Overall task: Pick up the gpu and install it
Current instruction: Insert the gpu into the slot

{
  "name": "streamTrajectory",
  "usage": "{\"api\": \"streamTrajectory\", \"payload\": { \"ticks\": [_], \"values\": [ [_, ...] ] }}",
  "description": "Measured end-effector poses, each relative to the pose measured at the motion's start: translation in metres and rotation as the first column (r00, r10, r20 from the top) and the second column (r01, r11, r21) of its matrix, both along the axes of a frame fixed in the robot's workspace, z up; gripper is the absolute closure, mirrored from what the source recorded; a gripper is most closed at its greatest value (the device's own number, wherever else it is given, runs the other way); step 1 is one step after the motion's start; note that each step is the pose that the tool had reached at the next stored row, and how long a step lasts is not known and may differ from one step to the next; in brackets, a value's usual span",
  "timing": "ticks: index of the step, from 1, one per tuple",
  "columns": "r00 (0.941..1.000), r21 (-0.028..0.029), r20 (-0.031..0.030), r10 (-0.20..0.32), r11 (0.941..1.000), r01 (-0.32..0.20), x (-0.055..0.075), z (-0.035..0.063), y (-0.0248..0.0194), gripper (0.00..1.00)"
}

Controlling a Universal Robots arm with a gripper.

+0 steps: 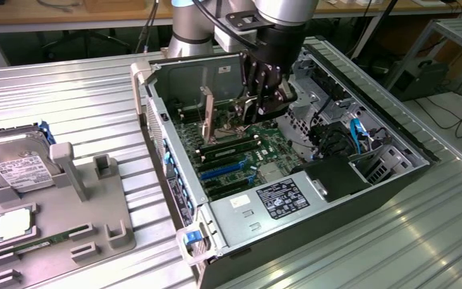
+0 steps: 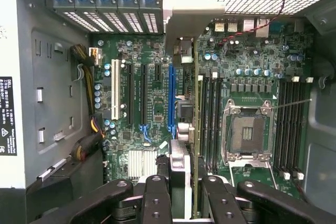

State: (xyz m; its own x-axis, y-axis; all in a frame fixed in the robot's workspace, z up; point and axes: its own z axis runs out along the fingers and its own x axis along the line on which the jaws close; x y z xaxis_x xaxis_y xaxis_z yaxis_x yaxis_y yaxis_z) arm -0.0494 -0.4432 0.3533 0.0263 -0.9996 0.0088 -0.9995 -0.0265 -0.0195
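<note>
My gripper [image 1: 257, 111] hangs inside the open computer case [image 1: 391, 144], above the motherboard [image 1: 251, 159]. It is shut on the gpu [image 1: 207, 114], a thin card standing on edge whose narrow brownish bracket end points toward the exterior view's left. In the wrist view the gpu [image 2: 195, 119] shows edge-on, running from between the black fingers [image 2: 157, 198] of the gripper [image 2: 184, 203] toward the rear wall. It sits over the board between the blue slot [image 2: 170, 98] and the black memory slots [image 2: 210, 119]. Whether it touches a slot I cannot tell.
A grey holder [image 1: 70, 205] on the exterior view's left carries a silver hard drive [image 1: 14, 162], a green memory stick [image 1: 34, 247] and a square chip [image 1: 12, 224]. Inside the case are the empty processor socket [image 2: 247, 129], cables [image 2: 92, 129] and a drive cage [image 1: 375, 162].
</note>
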Motion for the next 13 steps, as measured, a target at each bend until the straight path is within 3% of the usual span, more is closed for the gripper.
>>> {"api": "streamTrajectory", "payload": {
  "ticks": [13],
  "values": [
    [1.0,0.0001,0.0062,0.002,1.0,-0.002,0.0,-0.0073,0.0,0.72]
  ]
}}
